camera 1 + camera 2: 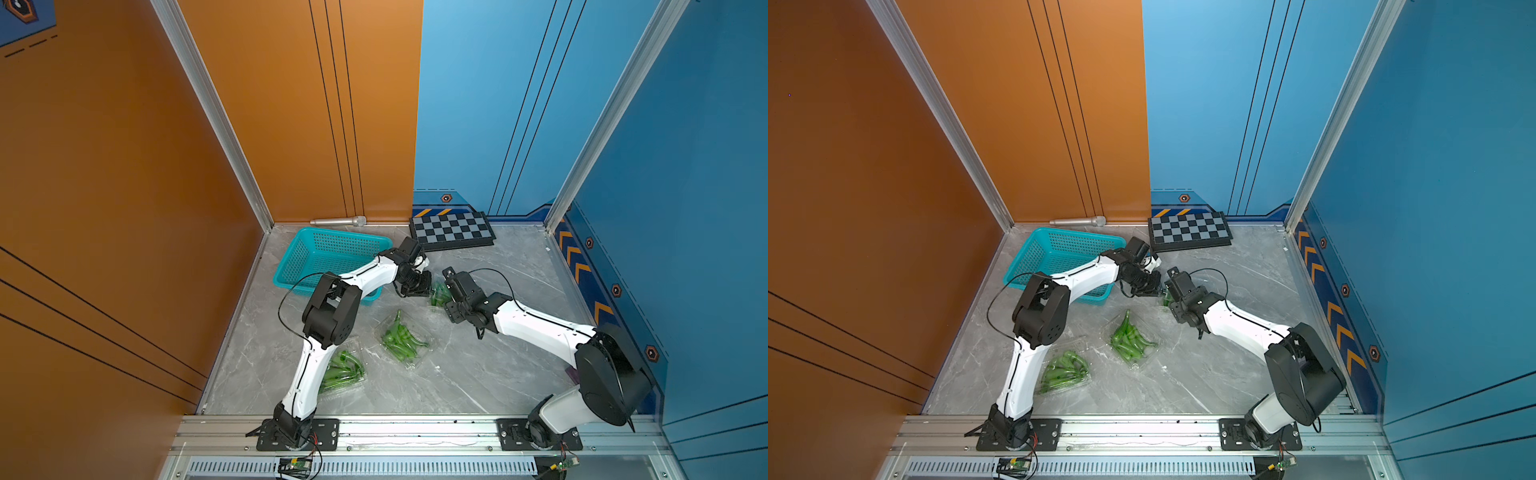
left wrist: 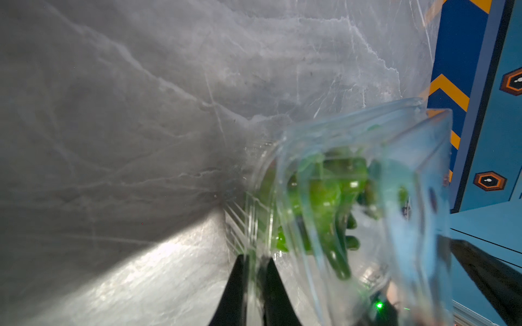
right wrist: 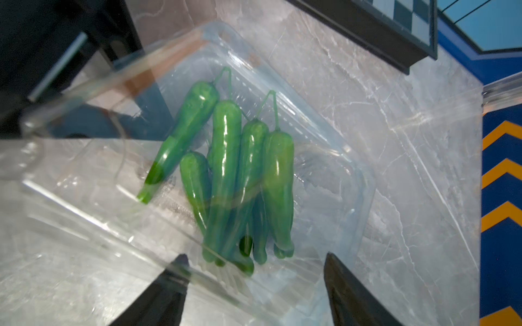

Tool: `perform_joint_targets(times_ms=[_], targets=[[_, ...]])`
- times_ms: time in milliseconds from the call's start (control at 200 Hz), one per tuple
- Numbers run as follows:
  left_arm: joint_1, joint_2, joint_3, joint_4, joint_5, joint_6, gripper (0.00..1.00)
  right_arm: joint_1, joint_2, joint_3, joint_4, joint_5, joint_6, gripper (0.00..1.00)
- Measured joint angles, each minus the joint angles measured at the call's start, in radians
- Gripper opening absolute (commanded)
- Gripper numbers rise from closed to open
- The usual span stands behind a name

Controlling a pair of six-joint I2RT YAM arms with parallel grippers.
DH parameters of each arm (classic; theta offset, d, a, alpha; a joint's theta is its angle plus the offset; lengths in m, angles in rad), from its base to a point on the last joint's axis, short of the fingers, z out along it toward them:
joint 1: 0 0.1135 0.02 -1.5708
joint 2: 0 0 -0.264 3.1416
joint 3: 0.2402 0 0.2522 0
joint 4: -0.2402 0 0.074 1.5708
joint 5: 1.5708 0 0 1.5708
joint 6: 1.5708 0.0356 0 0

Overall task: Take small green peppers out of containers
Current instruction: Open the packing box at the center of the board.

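Three clear containers lie on the grey marble table, each with small green peppers inside. One container (image 1: 401, 338) sits mid-table and another (image 1: 343, 372) lies beside the left arm's lower link. The third container (image 3: 339, 169) is between the two grippers, holding several peppers (image 3: 226, 158), its lid (image 3: 84, 197) lifted. My left gripper (image 2: 255, 258) is shut on a thin edge of this container's plastic (image 2: 367, 169). My right gripper (image 3: 256, 255) stands open just over the pepper tips, with nothing held. In both top views the grippers (image 1: 419, 286) (image 1: 1169, 297) nearly meet there.
A teal perforated basket (image 1: 328, 253) stands at the back left, under the left forearm. A folded chessboard (image 1: 451, 230) lies at the back wall. A silver microphone (image 1: 338, 221) rests along the wall's foot. Side walls close in the table on both sides.
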Motion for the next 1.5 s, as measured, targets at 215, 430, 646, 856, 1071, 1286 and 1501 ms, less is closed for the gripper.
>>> perform_joint_targets(times_ms=[215,430,646,856,1071,1286,1501], targets=[[0.000,0.000,0.007,-0.012,-0.002,0.003,0.12,-0.001,0.003,-0.045,0.103,0.070,-0.072,0.69],[0.000,0.000,0.011,-0.020,-0.003,0.011,0.11,-0.002,0.024,-0.039,0.103,0.123,-0.094,0.54],[0.000,0.000,0.020,-0.020,-0.003,0.020,0.11,-0.004,0.089,-0.028,0.105,0.205,-0.107,0.33],[0.000,0.000,0.026,-0.036,-0.013,0.038,0.10,-0.006,0.095,-0.016,0.119,0.267,-0.116,0.25],[0.001,0.000,0.031,-0.049,-0.014,0.048,0.10,-0.065,0.057,0.033,0.029,0.151,-0.096,0.25],[0.001,0.000,0.045,-0.069,-0.014,0.064,0.10,-0.181,0.025,0.159,-0.113,-0.068,-0.075,0.29],[0.001,0.000,0.050,-0.093,-0.020,0.072,0.14,-0.185,0.076,0.241,-0.195,-0.121,-0.097,0.51]])
